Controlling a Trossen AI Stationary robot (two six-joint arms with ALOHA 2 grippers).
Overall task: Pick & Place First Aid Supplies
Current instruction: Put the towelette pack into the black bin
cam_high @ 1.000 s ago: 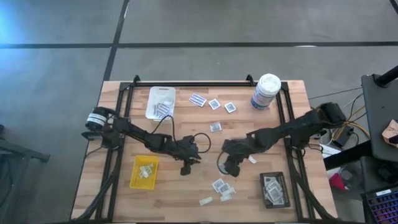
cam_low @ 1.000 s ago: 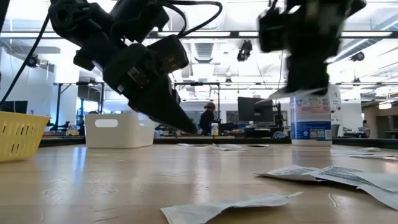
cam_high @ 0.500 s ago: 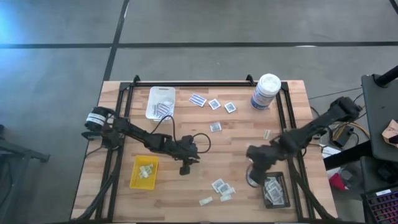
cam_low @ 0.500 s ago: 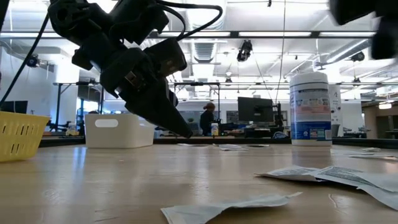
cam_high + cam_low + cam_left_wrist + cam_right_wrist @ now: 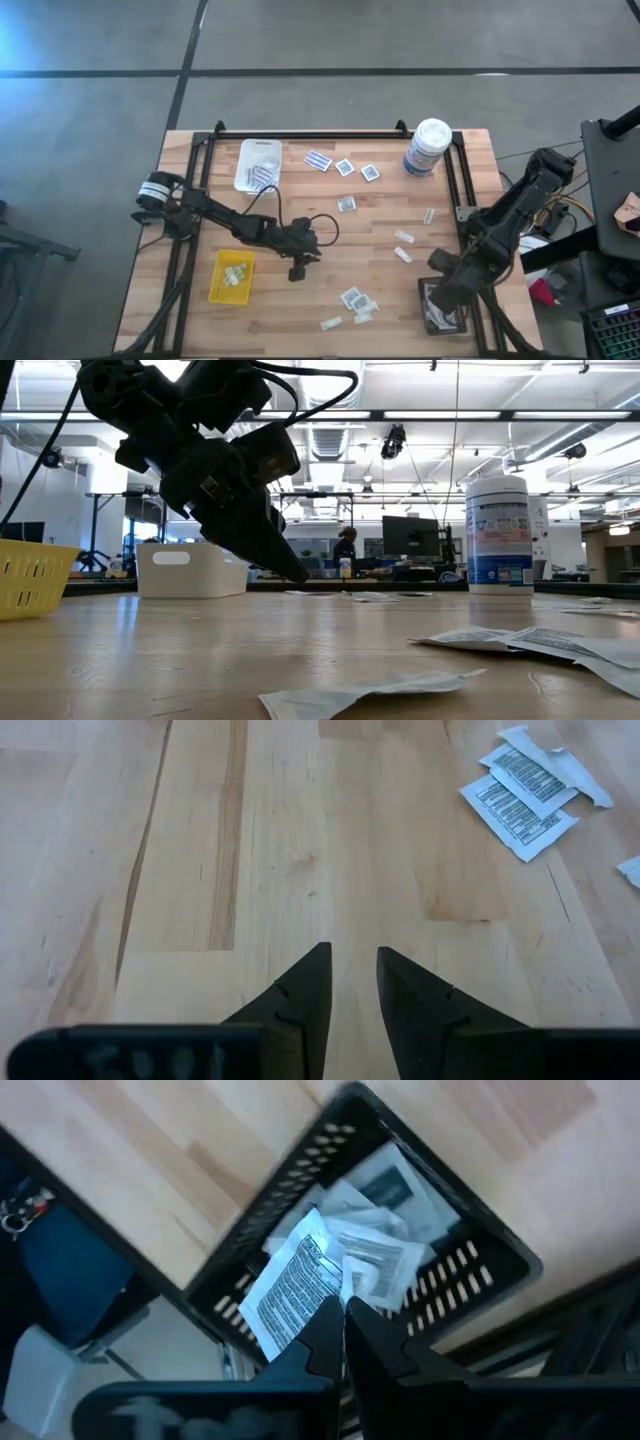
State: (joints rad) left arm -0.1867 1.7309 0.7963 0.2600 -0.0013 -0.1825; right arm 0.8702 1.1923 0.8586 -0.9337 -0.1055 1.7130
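The right gripper (image 5: 342, 1312) hangs directly above the black tray (image 5: 441, 305) at the counter's (image 5: 330, 230) near right corner, its fingers pinched together on a white printed packet (image 5: 292, 1292) whose long axis runs diagonally across the tray's opening, so the drop is straight down onto the packets already lying inside. The left gripper (image 5: 350, 970) waits mid-counter, fingers slightly parted and holding nothing, with a small cluster of loose packets (image 5: 354, 299) between the two arms. The yellow tray (image 5: 231, 277) holds pale strips and the white tray (image 5: 257, 165) holds a few striped ones.
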